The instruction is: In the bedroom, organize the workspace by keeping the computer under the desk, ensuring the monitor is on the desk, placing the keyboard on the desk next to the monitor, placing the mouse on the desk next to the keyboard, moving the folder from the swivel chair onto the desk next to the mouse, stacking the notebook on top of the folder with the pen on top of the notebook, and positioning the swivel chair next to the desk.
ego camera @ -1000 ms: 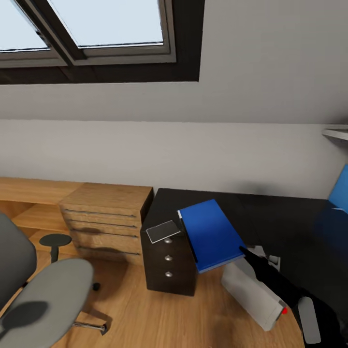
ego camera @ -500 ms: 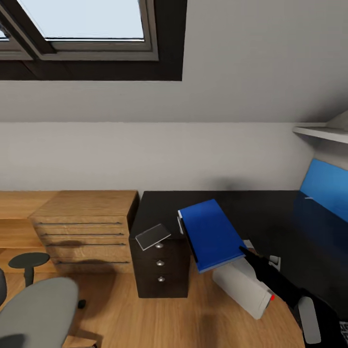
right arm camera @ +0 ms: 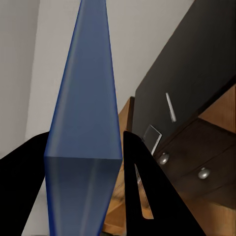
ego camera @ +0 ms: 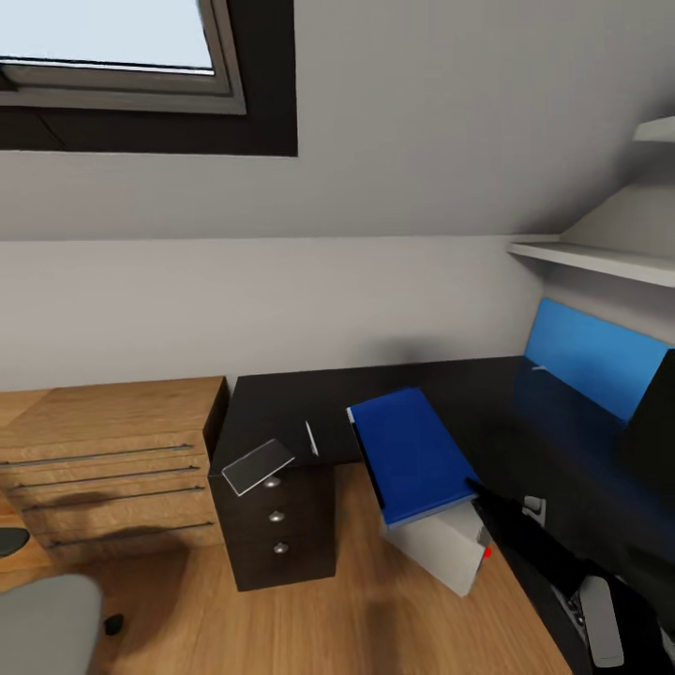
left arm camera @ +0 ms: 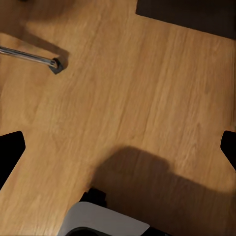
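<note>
At the lower right of the head view, the right gripper (ego camera: 473, 489) pinches the near corner of the blue folder (ego camera: 412, 457), which hangs in the air over the desk's (ego camera: 394, 394) front edge (seen edge-on in the right wrist view (right arm camera: 83, 123), clamped between both fingers). Just below it stands the white computer (ego camera: 439, 546), on the floor. Left of centre, a notebook (ego camera: 258, 466) overhangs the desk corner, a pen (ego camera: 311, 438) beside it. At right is the black monitor (ego camera: 591, 358). The left gripper's (left arm camera: 118, 147) fingers are spread wide over wooden floor (left arm camera: 132, 88).
</note>
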Robot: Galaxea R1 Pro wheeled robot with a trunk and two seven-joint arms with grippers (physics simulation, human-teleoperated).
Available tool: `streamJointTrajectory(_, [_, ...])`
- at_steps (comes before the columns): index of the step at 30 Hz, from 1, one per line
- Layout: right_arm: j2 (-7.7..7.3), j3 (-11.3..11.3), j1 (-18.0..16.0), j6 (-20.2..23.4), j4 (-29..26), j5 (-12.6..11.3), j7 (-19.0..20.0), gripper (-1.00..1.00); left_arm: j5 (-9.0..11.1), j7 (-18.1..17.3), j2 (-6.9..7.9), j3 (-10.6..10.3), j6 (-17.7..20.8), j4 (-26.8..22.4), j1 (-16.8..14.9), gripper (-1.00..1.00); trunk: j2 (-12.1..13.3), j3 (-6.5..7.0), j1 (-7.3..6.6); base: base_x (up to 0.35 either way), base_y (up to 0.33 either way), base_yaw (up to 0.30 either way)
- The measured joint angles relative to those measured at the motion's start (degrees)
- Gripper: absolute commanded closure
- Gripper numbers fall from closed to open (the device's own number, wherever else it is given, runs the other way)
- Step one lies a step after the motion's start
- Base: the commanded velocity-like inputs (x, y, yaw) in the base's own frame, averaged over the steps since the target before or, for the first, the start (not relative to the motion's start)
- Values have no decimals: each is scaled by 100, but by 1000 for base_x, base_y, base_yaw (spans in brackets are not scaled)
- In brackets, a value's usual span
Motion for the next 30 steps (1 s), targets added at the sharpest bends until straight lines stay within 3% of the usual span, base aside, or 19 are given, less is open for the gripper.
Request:
streamJointTrajectory(20, [0, 0, 0, -2, 7, 5, 0, 100, 0, 0, 0, 0, -2, 0, 0, -100, 0, 0, 0, 0, 0, -290])
streamJointTrajectory(30, [-6, 8, -2, 1, 153, -2, 10, 100, 1, 0, 0, 0, 1, -1, 1, -100, 0, -2, 0, 0, 0, -51])
